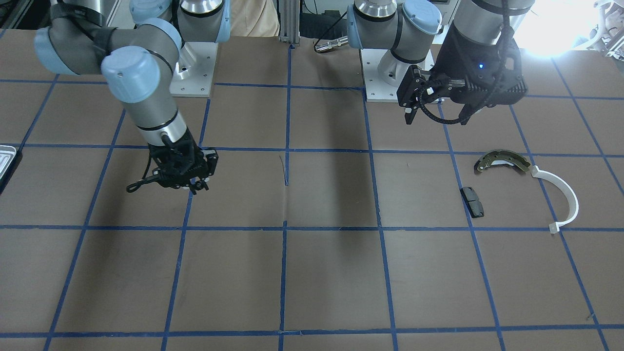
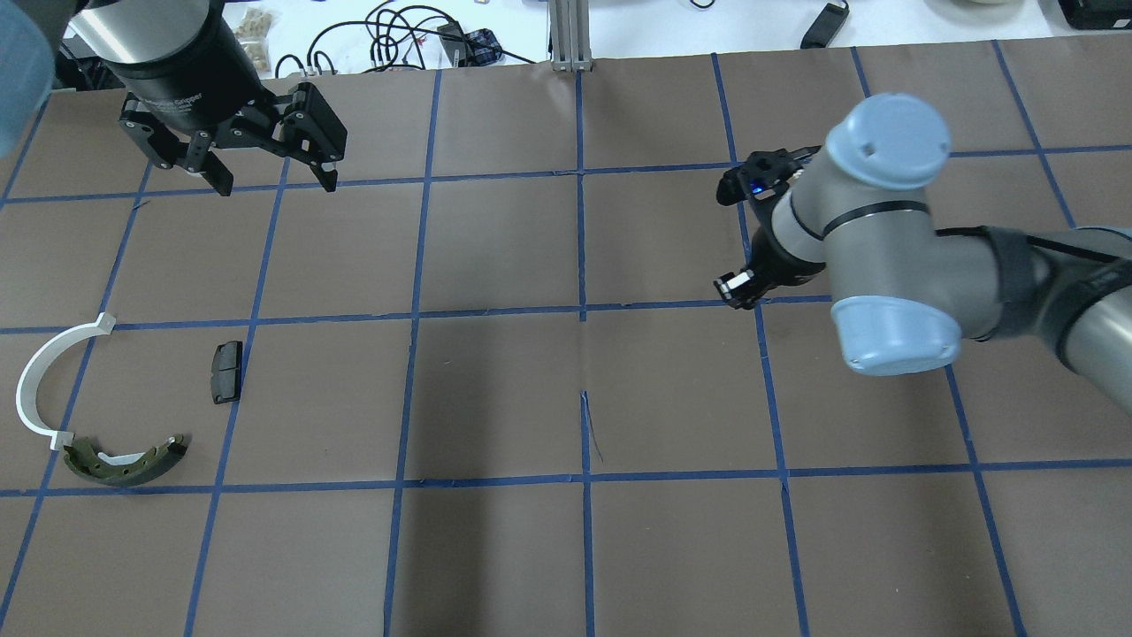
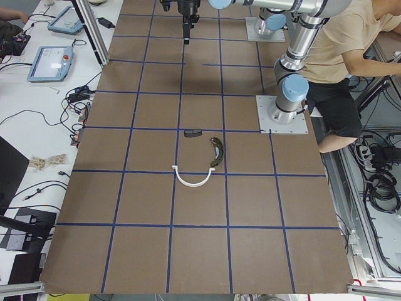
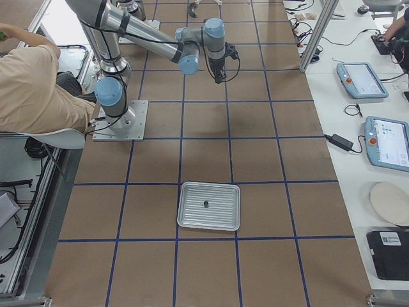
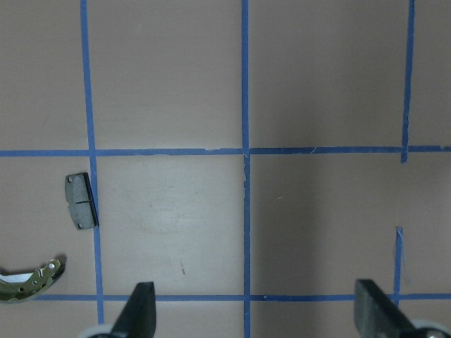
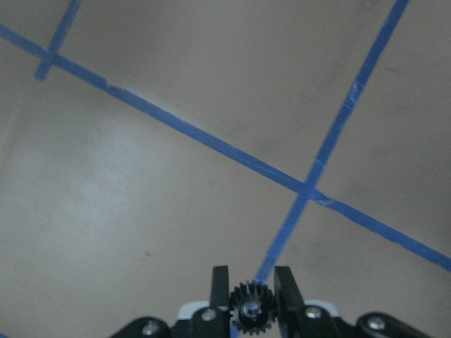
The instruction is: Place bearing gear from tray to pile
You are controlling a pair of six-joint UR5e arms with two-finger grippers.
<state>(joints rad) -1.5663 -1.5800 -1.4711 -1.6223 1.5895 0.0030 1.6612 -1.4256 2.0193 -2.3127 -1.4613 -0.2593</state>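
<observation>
1. Bearing gear (image 6: 248,315) is pinched between the narrowly parted jaws of the right gripper (image 6: 248,285), over the taped table (image 2: 495,398), well apart from tray (image 4: 209,187) and pile (image 2: 124,464).
2. Left gripper (image 2: 274,181) is spread wide and holds nothing.
3. A dark speck (image 4: 206,204) in the tray is too small to identify.
4. The front-facing view cuts the tray off at its edge.

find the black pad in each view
Front-facing: pad right of centre.
Overhead: pad at left.
Exterior left: pad mid-table.
Exterior right: not in it.
Left wrist: pad at left edge.
Right wrist: not in it.
Landmark: brake shoe nearby, in the same four views.
</observation>
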